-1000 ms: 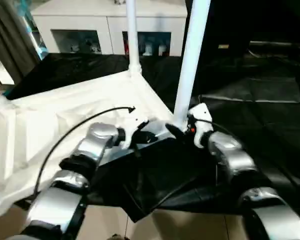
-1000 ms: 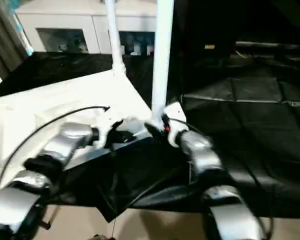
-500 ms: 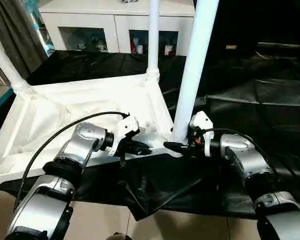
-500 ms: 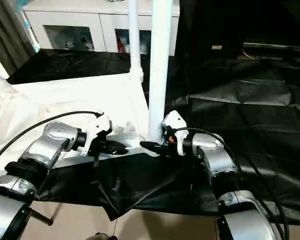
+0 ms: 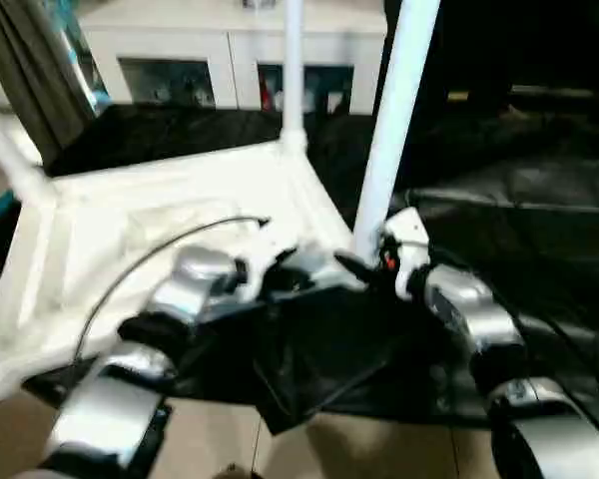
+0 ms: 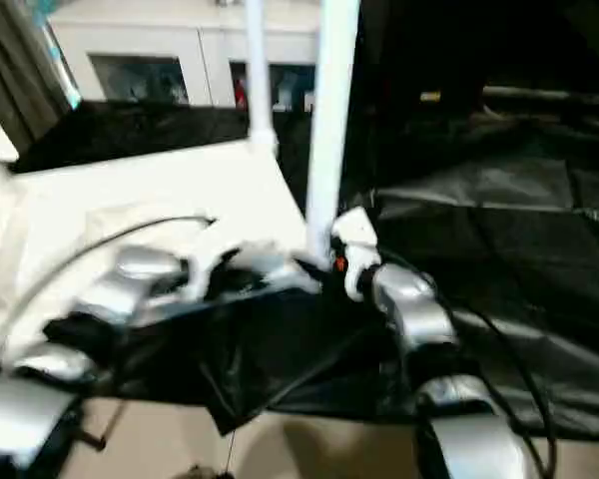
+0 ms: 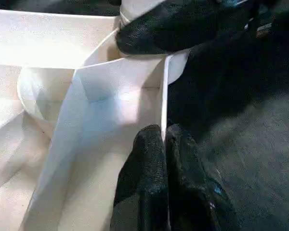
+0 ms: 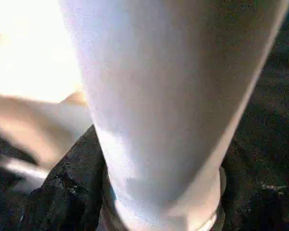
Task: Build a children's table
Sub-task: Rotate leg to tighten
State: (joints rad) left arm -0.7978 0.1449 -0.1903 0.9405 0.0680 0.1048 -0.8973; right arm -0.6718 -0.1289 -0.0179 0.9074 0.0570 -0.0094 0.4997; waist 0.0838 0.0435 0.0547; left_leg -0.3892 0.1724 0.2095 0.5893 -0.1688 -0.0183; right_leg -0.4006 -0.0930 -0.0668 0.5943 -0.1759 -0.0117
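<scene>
Lying upside down on the black-draped bench [image 5: 539, 220], the children's table [image 5: 160, 215] shows three legs up. Left gripper [image 7: 164, 144] pinches its rim; right gripper [image 5: 357, 267] clasps the near leg [image 5: 391, 120], probably being seated.

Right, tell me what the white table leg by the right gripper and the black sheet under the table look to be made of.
White round tube leg: looks like moulded plastic, smooth with a soft sheen and no grain. Black floor sheet: probably thin plastic film or coated fabric; it is creased and glossy, catching light along its folds.
</scene>
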